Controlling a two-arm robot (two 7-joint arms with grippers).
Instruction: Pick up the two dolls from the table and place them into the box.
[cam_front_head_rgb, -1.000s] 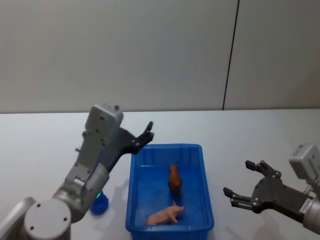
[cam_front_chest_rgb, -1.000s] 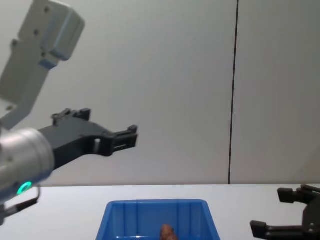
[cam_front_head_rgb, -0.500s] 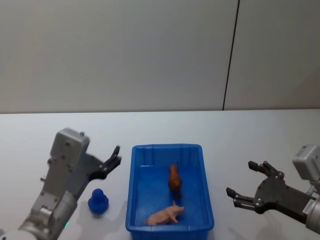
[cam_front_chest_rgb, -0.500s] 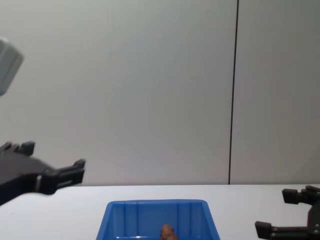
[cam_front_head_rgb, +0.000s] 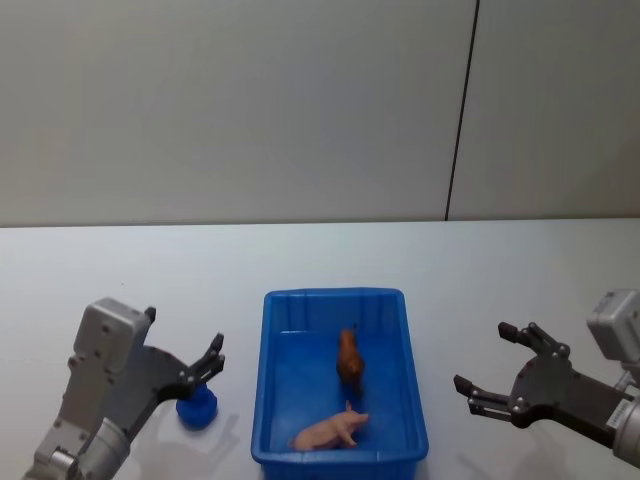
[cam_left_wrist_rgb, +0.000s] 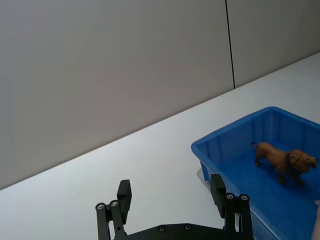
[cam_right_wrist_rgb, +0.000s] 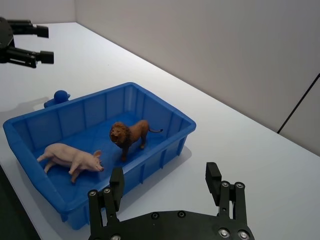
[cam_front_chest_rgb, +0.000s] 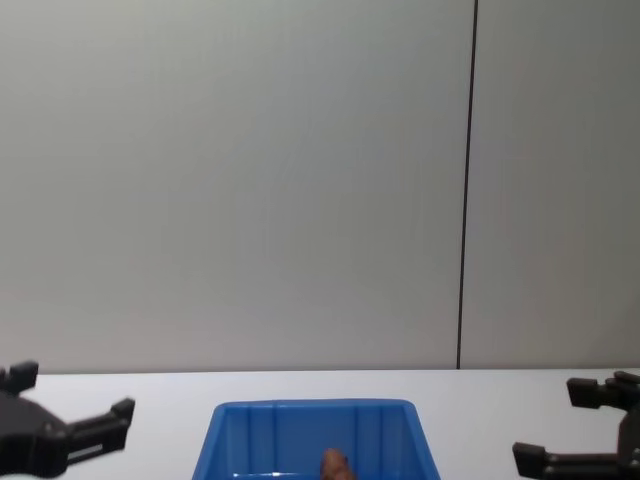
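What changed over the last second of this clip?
The left gripper, open and empty, dropped from beside the blue bin's far left corner and pulled back to the bin's left, low over the table. The lion, pig, small blue toy and open right gripper stayed put.
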